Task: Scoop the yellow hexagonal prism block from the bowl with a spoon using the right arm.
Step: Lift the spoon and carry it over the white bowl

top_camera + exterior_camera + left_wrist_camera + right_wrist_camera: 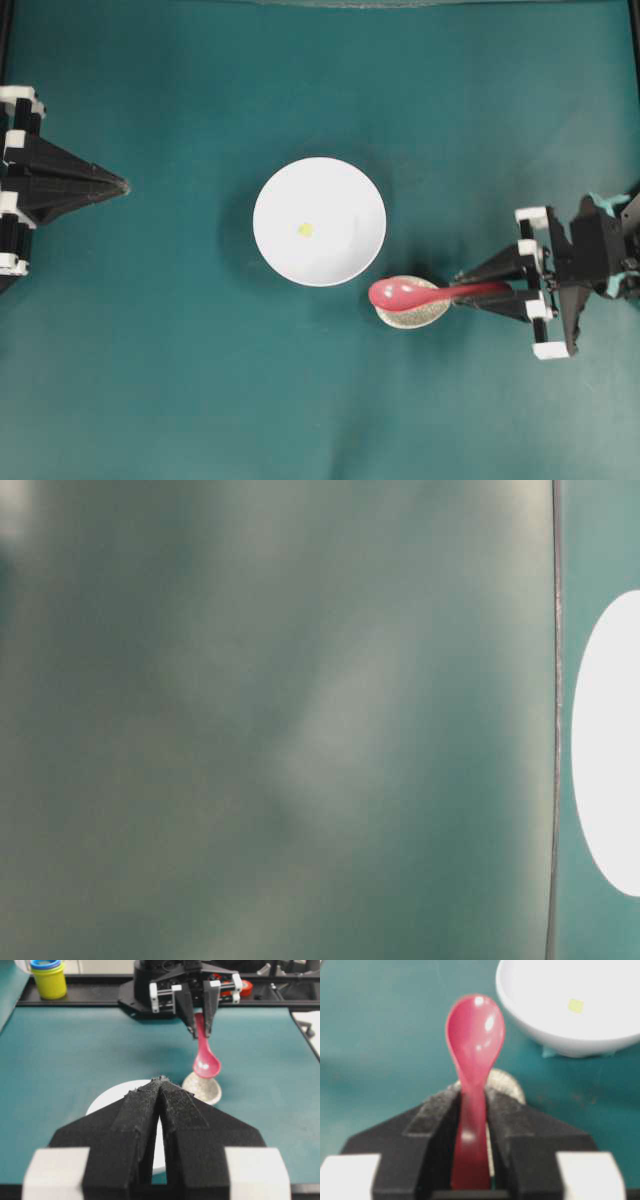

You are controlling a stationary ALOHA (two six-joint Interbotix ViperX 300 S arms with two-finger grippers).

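Right fingers point(512, 1125) are pinching the spoon point(472, 1060) by its handle, head pointing away from the wrist and lifted just above the speckled spoon rest point(412, 314). Left fingers point(172, 1105) are pressed together, holding nothing, parked at the far left of the desk point(150, 380), well apart from everything.

The bowl point(319, 221) sits mid-desk; the yellow hexagonal prism block point(305, 229) lies on its floor, slightly left of centre in the overhead view. The spoon head is just beside the bowl's near-right rim, outside it, not touching.

Step in hand, as judged: spoon grasped and coming off the rest, scoop not yet started. Next move calls for carrying the head over the rim, dipping it to the bowl floor beside the block, then sliding under it. The block is tiny against the spoon head, so it may skate up the wall instead of loading.
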